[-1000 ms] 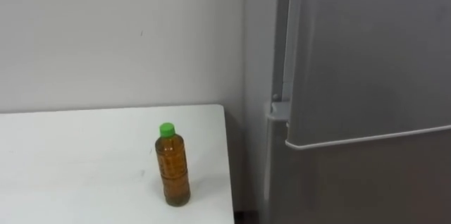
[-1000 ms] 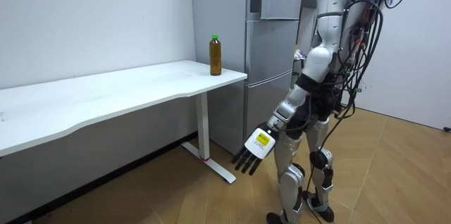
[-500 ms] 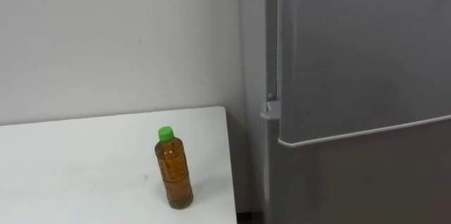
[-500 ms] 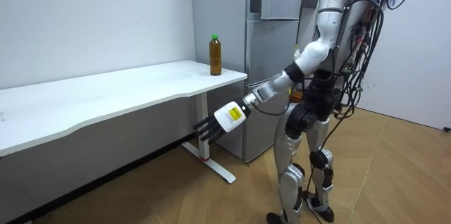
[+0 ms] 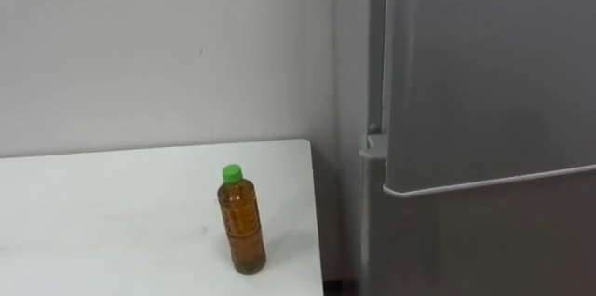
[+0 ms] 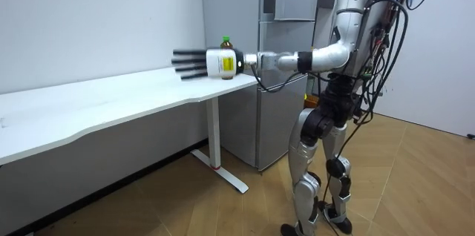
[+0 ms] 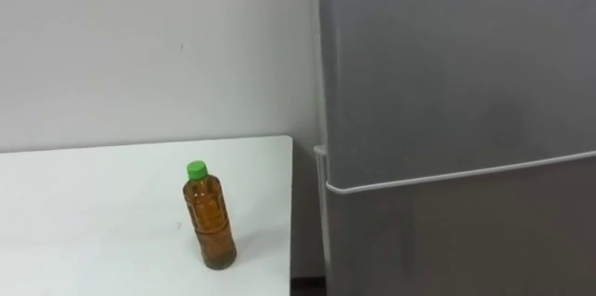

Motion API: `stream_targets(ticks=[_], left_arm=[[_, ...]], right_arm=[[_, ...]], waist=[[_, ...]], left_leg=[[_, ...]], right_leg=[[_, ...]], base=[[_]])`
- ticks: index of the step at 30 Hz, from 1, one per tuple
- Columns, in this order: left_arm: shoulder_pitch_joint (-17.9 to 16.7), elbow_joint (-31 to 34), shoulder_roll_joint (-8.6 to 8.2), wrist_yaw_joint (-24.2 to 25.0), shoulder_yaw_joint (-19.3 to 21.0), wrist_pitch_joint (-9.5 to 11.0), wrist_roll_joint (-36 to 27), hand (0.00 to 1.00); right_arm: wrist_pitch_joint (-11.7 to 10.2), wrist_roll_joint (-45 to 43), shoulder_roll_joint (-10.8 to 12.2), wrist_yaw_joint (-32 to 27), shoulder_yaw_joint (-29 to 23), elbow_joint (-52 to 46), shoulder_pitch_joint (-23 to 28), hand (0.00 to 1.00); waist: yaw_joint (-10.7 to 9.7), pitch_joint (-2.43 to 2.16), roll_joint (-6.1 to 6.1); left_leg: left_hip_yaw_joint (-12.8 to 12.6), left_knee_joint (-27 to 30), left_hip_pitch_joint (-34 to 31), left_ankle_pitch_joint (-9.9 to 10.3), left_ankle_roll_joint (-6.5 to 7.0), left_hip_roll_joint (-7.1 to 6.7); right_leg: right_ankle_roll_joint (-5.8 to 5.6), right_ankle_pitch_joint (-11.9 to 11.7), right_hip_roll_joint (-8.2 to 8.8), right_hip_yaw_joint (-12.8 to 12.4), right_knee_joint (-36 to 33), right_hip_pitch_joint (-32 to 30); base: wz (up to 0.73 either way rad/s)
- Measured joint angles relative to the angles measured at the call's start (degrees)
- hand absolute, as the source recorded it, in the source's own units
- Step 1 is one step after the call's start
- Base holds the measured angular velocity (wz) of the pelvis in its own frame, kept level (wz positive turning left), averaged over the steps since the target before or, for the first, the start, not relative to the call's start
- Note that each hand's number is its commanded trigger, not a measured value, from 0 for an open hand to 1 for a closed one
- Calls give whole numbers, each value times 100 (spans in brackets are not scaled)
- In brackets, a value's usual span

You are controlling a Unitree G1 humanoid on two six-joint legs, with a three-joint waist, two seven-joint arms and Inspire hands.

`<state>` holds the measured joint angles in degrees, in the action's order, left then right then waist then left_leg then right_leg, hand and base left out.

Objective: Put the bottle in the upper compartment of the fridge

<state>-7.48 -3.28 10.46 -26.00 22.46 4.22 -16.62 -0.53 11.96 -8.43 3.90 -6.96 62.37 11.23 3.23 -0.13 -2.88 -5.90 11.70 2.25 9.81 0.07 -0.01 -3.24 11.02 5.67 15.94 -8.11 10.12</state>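
Note:
A clear bottle (image 5: pixel 241 226) of amber drink with a green cap stands upright near the right end of the white table (image 5: pixel 112 212). To its right, close by, is the grey fridge; its upper door (image 5: pixel 484 73) is closed and a seam parts it from the lower door (image 5: pixel 484 240). In the room view I stand before the fridge (image 6: pixel 278 50) at the table's end. My left hand (image 6: pixel 221 64) is held out level at bottle height with straight fingers, open and holding nothing. It overlaps the bottle (image 6: pixel 226 41) in that view, so I cannot tell whether they touch.
A plain pale wall (image 5: pixel 158 45) runs behind the table. The long tabletop (image 6: pixel 111 102) stretches toward the room view's left on white legs. Wooden floor (image 6: pixel 415 184) lies open behind me.
My left arm has swung up from hanging low by my legs to level at bottle height. The bottle has not moved; the eye view shifted slightly.

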Motion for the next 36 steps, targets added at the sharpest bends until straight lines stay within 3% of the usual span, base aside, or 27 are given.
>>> stream_targets(ticks=[5,7,13,17,20,22,26,30,36], left_arm=[[59,1015,13,-10,1,-135,-1,0],[303,1328,13,14,-1,-175,-3,0],[644,2114,14,127,-9,-298,-26,0],[929,2191,14,309,-46,-354,-16,0],[1158,2364,15,527,-109,-542,-75,0],[1271,2678,15,818,-216,-629,-82,0],[1343,2848,14,1315,-363,-648,-200,0],[1490,2939,14,1696,-684,-872,-642,0],[1660,3039,10,2185,-1272,-1061,-645,0]], right_arm=[[143,28,44,4,5,-3,12,0],[188,103,45,3,7,-4,2,0],[194,160,61,-1,11,-9,-13,0],[197,156,87,2,10,1,-50,0],[304,157,98,50,20,0,-108,0],[312,127,129,121,12,0,-106,0],[312,75,133,123,12,4,-108,0],[424,72,123,104,10,22,-164,0],[528,97,111,109,78,16,-259,0]], waist=[[-95,-6,-56],[-139,20,-26],[-300,32,1],[-374,23,3],[-428,29,27],[-446,21,86],[-495,18,90],[-581,9,76],[-783,-7,-7]], left_leg=[[20,-6,-54,1,-1,-1],[47,-3,-62,-4,-2,-8],[73,12,-138,-4,-2,-12],[99,51,-157,-5,-2,-21],[94,42,-177,-5,-2,-22],[94,33,-200,-5,-2,-22],[92,40,-184,-4,-1,-31],[94,9,-193,-4,-1,-31],[71,26,-194,-4,0,-31]], right_leg=[[0,0,-7,-4,15,-7],[0,0,-7,-6,15,10],[-2,2,-9,3,43,-26],[-5,4,-9,0,47,-83],[-5,4,-9,0,46,-108],[-4,4,-9,-1,35,-111],[-4,3,4,-3,28,-109],[-5,3,3,3,29,-109],[-4,3,2,-13,29,-109]], base=[[2],[6],[1],[4],[0],[0],[0],[0],[-2]])
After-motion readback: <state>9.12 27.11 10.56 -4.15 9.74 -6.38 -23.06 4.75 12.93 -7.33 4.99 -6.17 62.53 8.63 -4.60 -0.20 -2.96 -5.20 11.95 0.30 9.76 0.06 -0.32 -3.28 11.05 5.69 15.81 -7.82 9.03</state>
